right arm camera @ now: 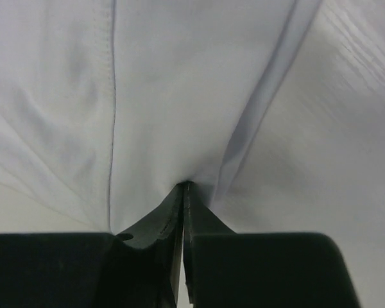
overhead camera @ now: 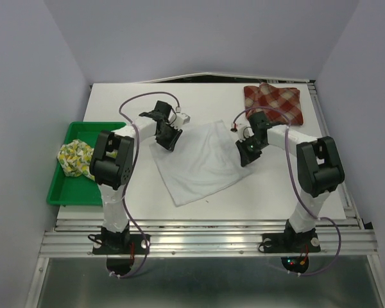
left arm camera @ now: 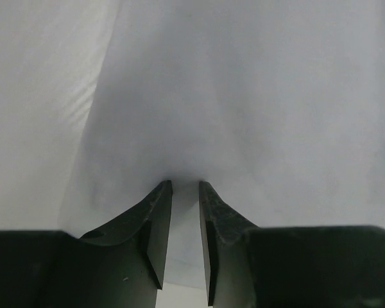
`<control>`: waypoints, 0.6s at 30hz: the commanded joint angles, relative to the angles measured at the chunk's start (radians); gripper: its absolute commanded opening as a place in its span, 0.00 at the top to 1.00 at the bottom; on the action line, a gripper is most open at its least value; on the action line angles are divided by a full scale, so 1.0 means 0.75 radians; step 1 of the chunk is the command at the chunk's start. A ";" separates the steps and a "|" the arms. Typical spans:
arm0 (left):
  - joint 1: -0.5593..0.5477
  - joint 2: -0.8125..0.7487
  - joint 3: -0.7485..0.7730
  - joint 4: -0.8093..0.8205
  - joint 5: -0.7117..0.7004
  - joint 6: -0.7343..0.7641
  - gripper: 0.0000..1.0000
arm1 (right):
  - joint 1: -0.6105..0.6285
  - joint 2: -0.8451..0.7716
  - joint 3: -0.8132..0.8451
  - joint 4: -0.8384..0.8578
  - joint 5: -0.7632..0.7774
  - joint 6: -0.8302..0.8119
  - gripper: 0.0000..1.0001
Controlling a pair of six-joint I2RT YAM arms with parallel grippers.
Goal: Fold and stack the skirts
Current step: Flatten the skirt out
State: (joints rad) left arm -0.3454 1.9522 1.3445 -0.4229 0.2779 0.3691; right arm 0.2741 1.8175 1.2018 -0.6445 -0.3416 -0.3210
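white skirt [overhead camera: 202, 160], red-and-cream plaid skirt [overhead camera: 274, 101], yellow-green fruit-print skirt [overhead camera: 74, 158], green tray [overhead camera: 64, 189]

The white skirt [overhead camera: 202, 160] covered the middle of the worktop [overhead camera: 276, 192], with the left hand [overhead camera: 167, 138] down at its left corner and the right hand [overhead camera: 246, 154] at its right edge. Bare worktop lay open along the near edge and at the back left. The plaid skirt [overhead camera: 273, 102] filled the back right corner. The green tray [overhead camera: 64, 189], holding the fruit-print skirt [overhead camera: 76, 159], blocked the left edge.
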 commanded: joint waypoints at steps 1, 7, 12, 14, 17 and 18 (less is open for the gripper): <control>-0.006 0.150 0.201 -0.019 -0.043 0.050 0.66 | -0.010 0.029 -0.084 0.045 -0.035 -0.034 0.93; -0.010 0.436 0.635 -0.115 -0.072 0.062 0.68 | -0.010 -0.036 -0.230 0.035 -0.103 0.003 0.93; -0.012 0.377 0.697 -0.107 0.008 0.101 0.58 | 0.003 -0.246 -0.249 0.002 -0.211 0.023 0.74; -0.010 0.230 0.607 -0.070 0.057 0.140 0.53 | 0.003 -0.335 -0.226 0.008 -0.234 0.017 0.53; -0.008 -0.019 0.448 -0.038 0.116 0.183 0.47 | 0.003 -0.482 -0.165 -0.034 -0.211 -0.093 0.48; -0.008 -0.145 0.398 -0.033 0.124 0.221 0.45 | 0.003 -0.515 -0.165 -0.049 -0.175 -0.215 0.48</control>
State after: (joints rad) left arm -0.3580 2.1647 1.7290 -0.4603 0.3046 0.4538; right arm 0.2695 1.5658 1.0206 -0.6468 -0.4789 -0.3336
